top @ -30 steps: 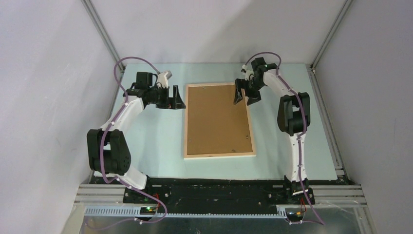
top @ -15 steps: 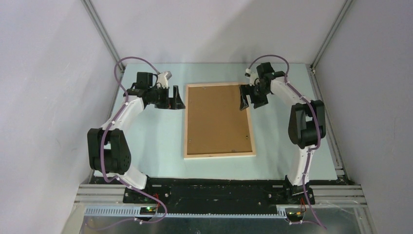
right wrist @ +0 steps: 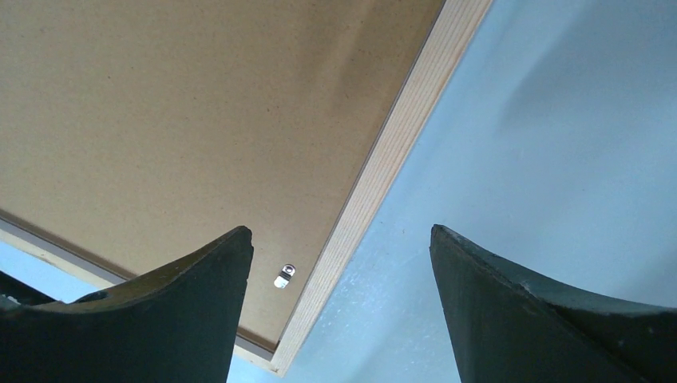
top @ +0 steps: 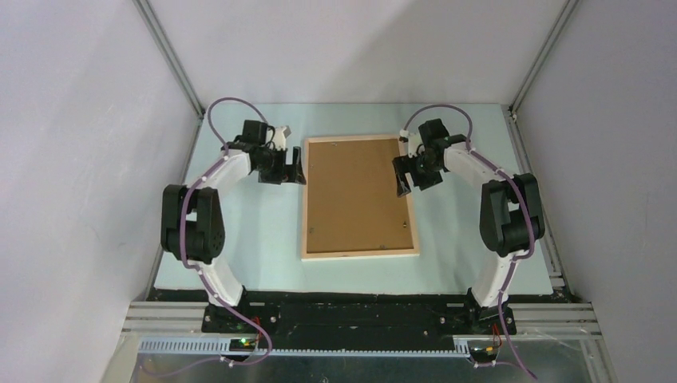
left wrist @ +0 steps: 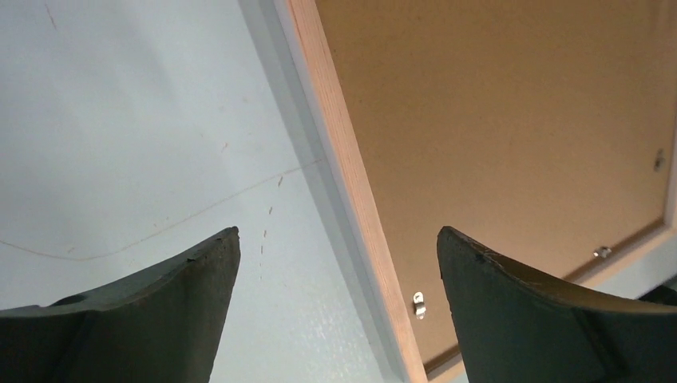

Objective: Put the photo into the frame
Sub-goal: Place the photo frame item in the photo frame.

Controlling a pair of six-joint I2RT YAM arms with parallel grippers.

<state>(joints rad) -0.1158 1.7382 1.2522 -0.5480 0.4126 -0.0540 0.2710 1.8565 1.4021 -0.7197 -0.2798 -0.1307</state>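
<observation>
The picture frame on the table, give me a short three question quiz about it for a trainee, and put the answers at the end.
1. True or false: the frame lies with its brown backing board facing up.
2. Pick one. The left pincer is: A) shut on the frame's near corner; B) open, with a wooden side rail showing between its fingers; C) open over the middle of the board.
3. Short answer: which item of the task does no view show?

Key: 1 true. 2 B. 3 the photo.
</observation>
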